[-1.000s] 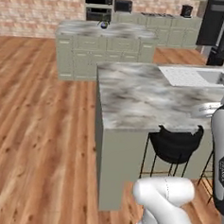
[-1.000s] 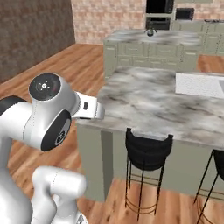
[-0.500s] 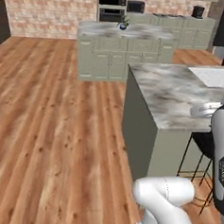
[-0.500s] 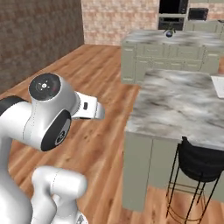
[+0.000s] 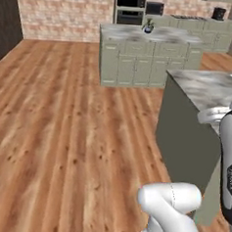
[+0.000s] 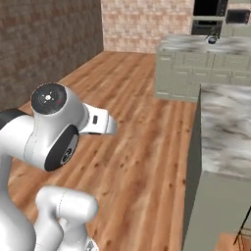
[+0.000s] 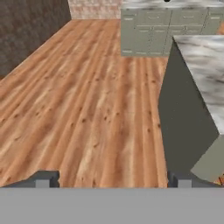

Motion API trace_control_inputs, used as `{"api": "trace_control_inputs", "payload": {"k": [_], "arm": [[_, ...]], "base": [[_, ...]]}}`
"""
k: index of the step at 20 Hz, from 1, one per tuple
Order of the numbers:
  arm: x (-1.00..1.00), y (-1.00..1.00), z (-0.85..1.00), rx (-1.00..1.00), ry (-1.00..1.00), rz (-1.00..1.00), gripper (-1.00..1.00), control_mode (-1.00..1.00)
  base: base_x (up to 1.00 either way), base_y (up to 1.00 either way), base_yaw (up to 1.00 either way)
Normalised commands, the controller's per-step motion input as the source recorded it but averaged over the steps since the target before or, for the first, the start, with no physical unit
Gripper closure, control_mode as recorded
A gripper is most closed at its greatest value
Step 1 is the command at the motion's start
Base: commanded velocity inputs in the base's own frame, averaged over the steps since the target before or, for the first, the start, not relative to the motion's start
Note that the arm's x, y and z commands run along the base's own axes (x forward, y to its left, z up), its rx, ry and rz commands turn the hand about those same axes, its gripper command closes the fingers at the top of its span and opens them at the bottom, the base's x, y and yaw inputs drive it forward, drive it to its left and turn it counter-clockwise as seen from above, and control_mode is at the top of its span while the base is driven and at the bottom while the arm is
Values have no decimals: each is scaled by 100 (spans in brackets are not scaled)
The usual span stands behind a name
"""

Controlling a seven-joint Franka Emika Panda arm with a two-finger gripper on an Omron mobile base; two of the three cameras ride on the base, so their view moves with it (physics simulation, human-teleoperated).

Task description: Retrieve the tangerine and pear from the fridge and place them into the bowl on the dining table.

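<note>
A wide wooden floor [image 5: 63,124] of warm orange planks takes up most of the room, running from the near edge to a brick wall [image 5: 61,11] at the far end. On the right, close to the robot, stands the dining table [image 5: 203,89], its grey-veined white marble tabletop seen at one corner above a sage green base; the same corner shows on the right of the right base view [image 6: 225,127] and the hand view [image 7: 197,78]. Farther off, near the middle of the room, is a kitchen island [image 5: 149,56] with the same marble top and green cupboard fronts, and a small potted plant [image 5: 147,27] rests on it. Behind it a black wall oven [image 5: 129,6] is set against the far wall. A dark wall [image 6: 44,44] lines the left side. The claw [image 7: 113,179] is spread wide and empty, its fingertips [image 7: 46,178] hanging over bare floor.
</note>
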Motion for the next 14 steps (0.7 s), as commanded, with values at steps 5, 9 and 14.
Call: {"api": "trace_control_inputs", "payload": {"k": [5, 9, 14], "arm": [[0, 0, 0, 0, 0, 0, -100, 100], [0, 0, 0, 0, 0, 0, -100, 100], [0, 0, 0, 0, 0, 0, -100, 100]], "base": [[100, 67, 1], [100, 36, 0], [100, 7, 0]]}}
